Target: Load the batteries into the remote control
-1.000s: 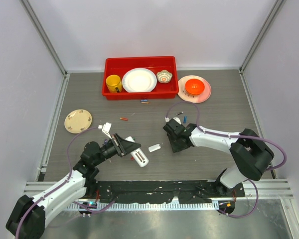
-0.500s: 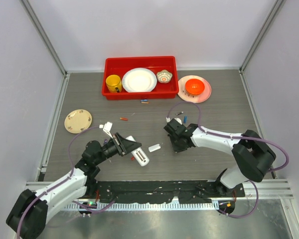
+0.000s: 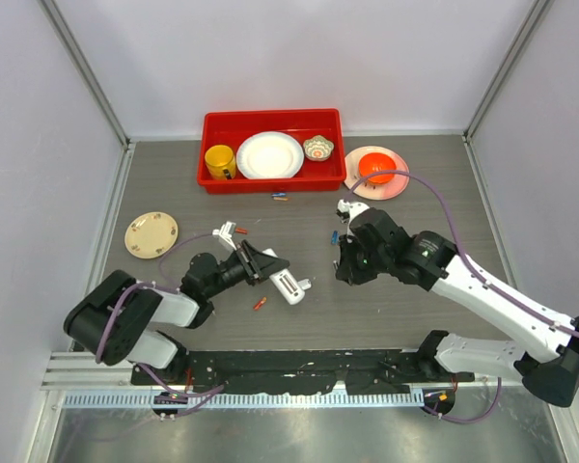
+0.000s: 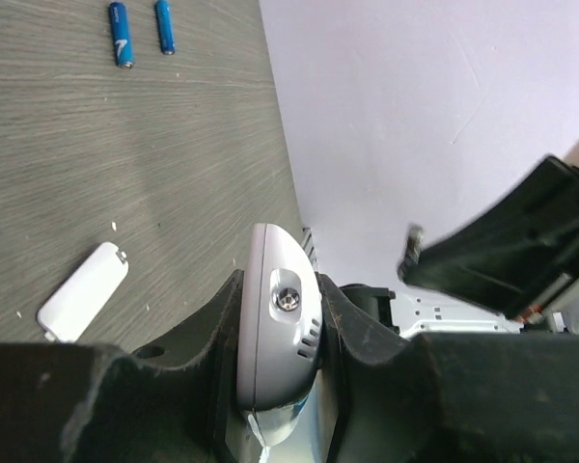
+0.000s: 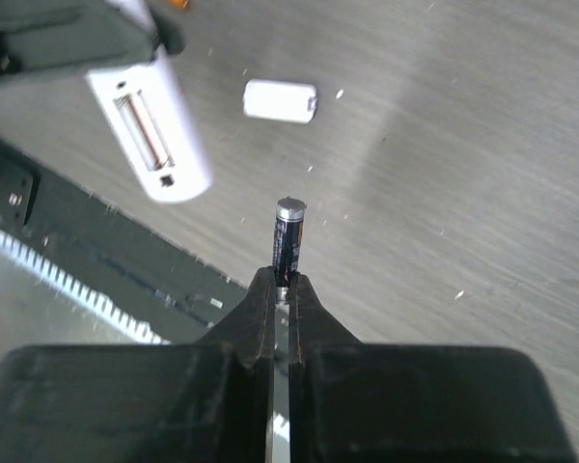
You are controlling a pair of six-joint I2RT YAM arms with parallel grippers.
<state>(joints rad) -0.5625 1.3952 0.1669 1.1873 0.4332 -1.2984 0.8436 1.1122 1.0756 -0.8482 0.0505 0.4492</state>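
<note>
- While the left gripper point(image 3: 268, 270) is clamped tight on the remote control point(image 3: 288, 286), the white body sticks out past the fingertips toward the right arm.
- From the left wrist, the remote's rounded end is wedged between the two black fingers point(image 4: 222, 323), touching both.
- From the right wrist, the remote's recessed slot point(image 5: 143, 130) faces the camera, and no cell shows in it.
- The right gripper point(image 5: 282, 285) is pinched nearly closed on a black battery point(image 5: 289, 236), which stands out from the fingertips with its metal cap on the far end.
- That battery is near the remote's free end but apart from it.
- A short white cover piece point(image 5: 280, 100) lies flat on the grey table point(image 3: 415, 207), just beside the remote's tip.
- Other batteries lie loose: two blue ones point(image 4: 122, 34) side by side, an orange one point(image 3: 260, 303) just in front of the left gripper, a red one point(image 3: 239, 231) behind it, and a few point(image 3: 280, 197) in front of the red tray point(image 3: 270, 184).
- The tray holds a yellow mug point(image 3: 219, 160), a white plate point(image 3: 269, 154) and a small bowl point(image 3: 318, 147).
</note>
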